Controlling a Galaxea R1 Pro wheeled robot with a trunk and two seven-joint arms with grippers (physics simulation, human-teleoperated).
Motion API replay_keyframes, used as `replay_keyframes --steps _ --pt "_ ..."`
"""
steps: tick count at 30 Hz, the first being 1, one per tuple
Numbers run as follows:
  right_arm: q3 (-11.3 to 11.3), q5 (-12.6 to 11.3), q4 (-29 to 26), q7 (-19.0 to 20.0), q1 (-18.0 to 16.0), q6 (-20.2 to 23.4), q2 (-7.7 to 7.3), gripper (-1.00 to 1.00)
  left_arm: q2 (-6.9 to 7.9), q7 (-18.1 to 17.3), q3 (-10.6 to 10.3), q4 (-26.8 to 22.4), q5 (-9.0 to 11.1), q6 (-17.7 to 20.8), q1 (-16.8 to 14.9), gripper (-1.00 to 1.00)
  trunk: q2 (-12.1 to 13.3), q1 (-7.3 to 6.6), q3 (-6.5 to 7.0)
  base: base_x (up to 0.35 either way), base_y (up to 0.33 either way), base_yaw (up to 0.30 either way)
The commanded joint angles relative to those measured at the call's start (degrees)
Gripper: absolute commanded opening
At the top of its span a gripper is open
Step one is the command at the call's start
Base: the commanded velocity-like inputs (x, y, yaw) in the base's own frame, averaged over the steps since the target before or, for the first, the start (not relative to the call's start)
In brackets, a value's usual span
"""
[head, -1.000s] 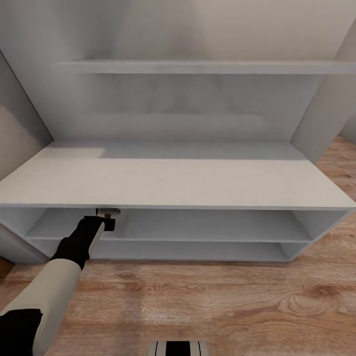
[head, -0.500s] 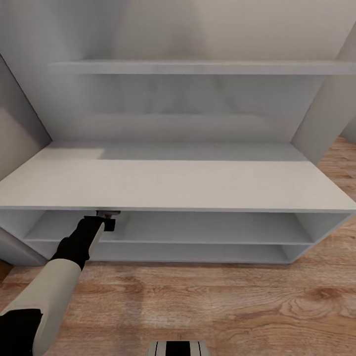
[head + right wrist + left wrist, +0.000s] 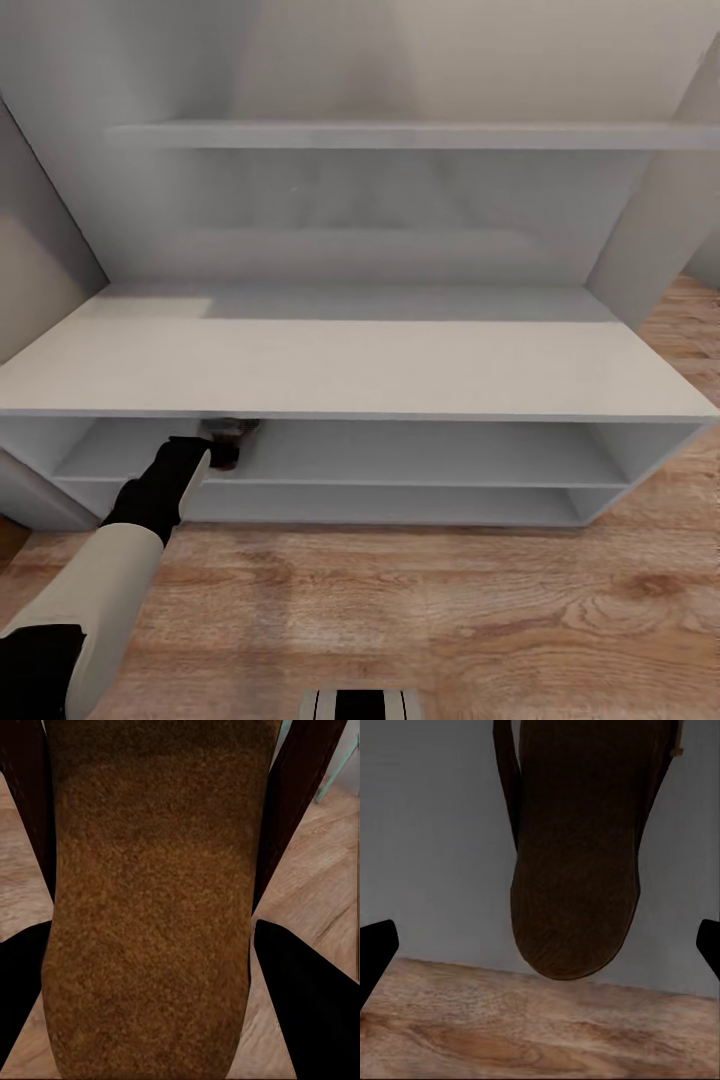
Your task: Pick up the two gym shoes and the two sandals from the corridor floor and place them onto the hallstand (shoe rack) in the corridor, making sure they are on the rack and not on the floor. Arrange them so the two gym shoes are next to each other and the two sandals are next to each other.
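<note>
Left jaws spread, sandal (image 3: 574,847) released | right jaws grasping second sandal (image 3: 150,915) | hallstand (image 3: 350,370)

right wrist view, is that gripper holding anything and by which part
A sandal sits between the right gripper's fingers, held across its sole's sides. Which end cannot be told.

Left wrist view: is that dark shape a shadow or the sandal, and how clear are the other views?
Left wrist view: it is the dark-brown leather sandal, its sole in deep shadow over grey shelf and wood floor, fingertips wide apart. Right wrist view: a tan-brown sandal footbed, very close, grainy. Head view: the light-grey hallstand looks soft, its lower shelves shaded where the left gripper reaches.
</note>
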Motion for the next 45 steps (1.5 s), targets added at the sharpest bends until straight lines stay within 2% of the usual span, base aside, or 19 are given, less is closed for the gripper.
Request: replay_keyframes --steps 1,16,19,21,25,27,29,32,35,36,38,41,45 --pt "-0.49 -0.25 0.07 0.59 -0.04 -0.12 0.02 -1.0 -0.02 -0.08 0.05 -0.07 -0.33 0.28 -0.02 1.0 -0.02 -0.04 -0.04 -0.287 0.0 0.0" --pt "-0.49 -0.25 0.07 0.59 -0.04 -0.12 0.05 -1.0 0.14 -0.34 0.39 -0.1 -0.04 -0.42 0.18 1.0 -0.02 -0.04 -0.04 -0.329 0.0 0.0" --pt "-0.49 -0.25 0.07 0.61 -0.04 -0.12 0.09 -1.0 0.42 -0.64 0.46 -0.15 0.14 -3.29 1.44 1.0 -0.02 -0.04 -0.04 -0.335 0.0 0.0" --pt "-0.49 -0.25 0.07 0.61 -0.04 -0.12 0.19 -1.0 0.47 -1.27 0.42 -0.14 0.23 -8.93 4.29 1.0 -0.02 -0.04 -0.04 -0.335 0.0 0.0" --pt "-0.46 -0.23 0.07 0.65 -0.04 -0.14 0.29 -1.0 0.52 -3.85 0.45 -0.1 0.23 -13.48 7.41 1.0 -0.02 -0.04 -0.04 -0.317 0.0 0.0" --pt "-0.43 -0.2 0.07 0.62 -0.04 -0.15 0.35 -1.0 0.69 -6.54 0.48 -0.08 0.18 -16.17 9.36 1.0 -0.02 -0.04 -0.04 -0.252 0.0 0.0" --pt "-0.42 -0.17 0.01 0.6 -0.04 -0.19 0.51 -1.0 1.31 -12.26 0.55 -0.02 -0.05 -21.21 12.65 1.0 -0.02 -0.04 -0.04 -0.114 0.0 0.0" --pt "-0.41 -0.16 -0.01 0.61 -0.04 -0.21 0.82 -1.0 3.29 -20.54 0.58 0.1 0.11 -27.37 16.26 1.0 -0.02 -0.04 -0.04 -0.039 0.0 0.0" --pt "-0.41 -0.16 -0.02 0.64 -0.04 -0.21 0.94 -1.0 4.62 -26.69 0.59 0.38 0.11 -30.86 18.48 1.0 -0.02 -0.04 -0.04 -0.013 0.0 0.0" --pt "-0.41 -0.16 -0.02 0.66 -0.04 -0.21 0.98 -1.0 5.39 -30.98 0.65 0.58 0.1 -33.74 20.16 1.0 -0.02 -0.04 -0.04 -0.005 0.0 0.0" --pt "-0.41 -0.16 -0.05 0.71 -0.04 -0.21 1.01 -1.0 6.35 -36.38 1.28 0.73 0.2 -38.73 23.09 1.0 -0.02 -0.04 -0.04 -0.002 0.0 0.0" --pt "-0.41 -0.16 -0.09 0.76 -0.04 -0.21 1.01 -1.0 6.85 -40.31 2.82 0.78 0.36 -42.25 25.31 1.0 -0.02 -0.04 -0.04 0.0 0.0 0.0" --pt "-0.41 -0.16 -0.1 0.82 -0.04 -0.17 1.02 -1.0 7.02 -44.64 4.63 0.81 0.34 -43.74 27.11 1.0 -0.02 -0.04 -0.04 0.0 0.0 0.0"
